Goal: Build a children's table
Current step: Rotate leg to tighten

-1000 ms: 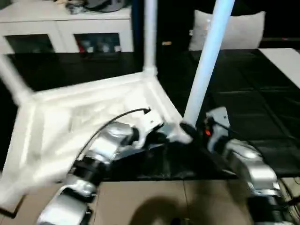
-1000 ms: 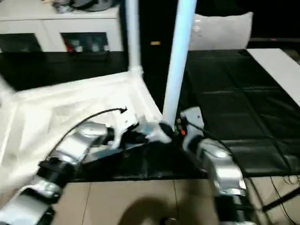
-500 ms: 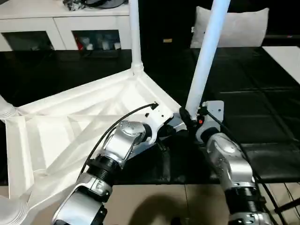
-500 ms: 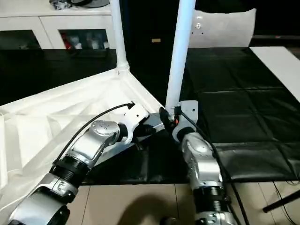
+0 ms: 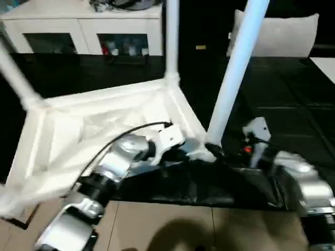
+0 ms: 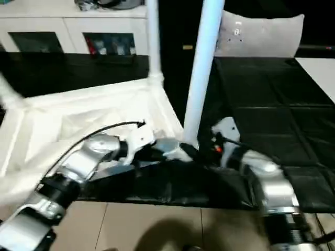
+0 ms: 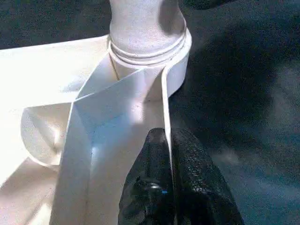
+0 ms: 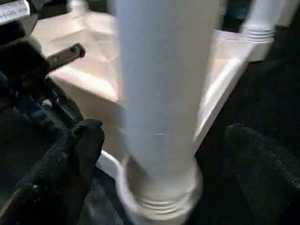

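- The children's table [image 5: 99,120] lies upside down on the black-covered work table [image 5: 293,104], ribbed underside up, legs rising from its corner sockets.
- The left gripper [image 7: 168,154] is pinched tight on the thin upright rim of the table top — one black finger [image 7: 152,173] on either side of the wall, just short of the near corner socket [image 7: 154,51].
- The near leg [image 5: 238,68] stands upright in that socket, directly beyond the left fingertips.
- The right gripper [image 8: 161,150] is spread wide: one finger [image 8: 82,145] to one side of the leg's base, the other well off on the far side — neither touching it.
- The far leg [image 5: 171,39] stands in the next corner, beyond the near one.
- A white cabinet [image 5: 84,26] and a grey cushion [image 5: 282,34] sit behind the work table.
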You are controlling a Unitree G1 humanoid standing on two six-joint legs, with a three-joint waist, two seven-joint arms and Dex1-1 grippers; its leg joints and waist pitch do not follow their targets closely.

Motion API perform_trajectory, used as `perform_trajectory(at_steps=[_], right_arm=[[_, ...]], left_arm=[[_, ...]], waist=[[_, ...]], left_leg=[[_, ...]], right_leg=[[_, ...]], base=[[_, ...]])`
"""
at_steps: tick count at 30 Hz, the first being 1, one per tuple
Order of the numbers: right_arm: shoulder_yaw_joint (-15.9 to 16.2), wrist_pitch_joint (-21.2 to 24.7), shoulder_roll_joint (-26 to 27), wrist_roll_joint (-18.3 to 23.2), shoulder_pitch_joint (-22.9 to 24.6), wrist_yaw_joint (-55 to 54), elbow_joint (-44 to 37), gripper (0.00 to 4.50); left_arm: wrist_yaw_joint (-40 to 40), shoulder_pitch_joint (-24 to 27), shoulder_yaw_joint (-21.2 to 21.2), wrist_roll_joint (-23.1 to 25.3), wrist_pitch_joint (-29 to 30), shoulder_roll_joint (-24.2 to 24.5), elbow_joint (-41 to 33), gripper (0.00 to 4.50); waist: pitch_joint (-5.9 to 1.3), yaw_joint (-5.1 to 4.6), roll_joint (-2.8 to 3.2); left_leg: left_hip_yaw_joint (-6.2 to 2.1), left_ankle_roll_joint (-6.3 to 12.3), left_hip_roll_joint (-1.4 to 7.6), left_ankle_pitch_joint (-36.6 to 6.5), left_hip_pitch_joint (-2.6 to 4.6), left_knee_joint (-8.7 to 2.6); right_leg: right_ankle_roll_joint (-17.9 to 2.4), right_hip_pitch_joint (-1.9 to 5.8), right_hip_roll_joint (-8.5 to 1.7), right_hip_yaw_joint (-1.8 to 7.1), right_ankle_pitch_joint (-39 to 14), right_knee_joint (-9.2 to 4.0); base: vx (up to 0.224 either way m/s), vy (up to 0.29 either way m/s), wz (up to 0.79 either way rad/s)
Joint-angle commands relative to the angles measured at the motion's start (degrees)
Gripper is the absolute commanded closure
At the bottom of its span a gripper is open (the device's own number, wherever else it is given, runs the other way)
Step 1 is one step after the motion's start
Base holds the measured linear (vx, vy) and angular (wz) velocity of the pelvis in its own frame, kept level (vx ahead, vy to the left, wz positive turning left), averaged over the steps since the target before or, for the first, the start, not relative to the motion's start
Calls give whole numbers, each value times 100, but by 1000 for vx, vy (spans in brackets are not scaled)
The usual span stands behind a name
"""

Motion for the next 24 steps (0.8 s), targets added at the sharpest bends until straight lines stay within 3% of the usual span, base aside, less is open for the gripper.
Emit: perform_trajectory(at_steps=[1, 6, 7, 10, 24], right_arm=[[86, 59, -350, 348, -91, 918, -76, 12], [273, -105, -643, 421, -111, 1598, -39, 65], [336, -203, -699, 413, -108, 1778, -19, 81], [471, -192, -799, 443, -105, 2120, 5, 100], [751, -475, -796, 330, -317, 2598, 358, 225]], left_arm=[[-759, 76, -302, -130, -314, 170, -296, 450], [-1180, 93, -456, -123, -547, 403, -349, 450], [-1310, 91, -505, -118, -638, 476, -347, 450], [-1524, 79, -558, -121, -770, 569, -338, 450], [-1789, -17, -632, -117, -1021, 656, -238, 450]], waist=[[-429, 29, -100], [-436, 153, -108], [-437, 189, -137], [-434, 223, -132], [-435, 264, -123]], left_leg=[[22, 736, 125, -714, -29, -357], [50, 794, 143, -545, -22, -346], [61, 786, 142, -527, -26, -344], [61, 773, 141, -511, -39, -344], [66, 671, 125, -585, -33, -344]], right_leg=[[-305, 425, -356, 328, -2203, -385], [-453, 390, -351, 369, -2063, -336], [-441, 389, -355, 377, -2093, -335], [-388, 392, -355, 374, -2183, -333], [-287, 387, -335, 348, -2375, -363]], base=[[0, 0, 0], [0, 0, 0], [0, 0, 0], [0, 0, 0], [0, 0, 0]])
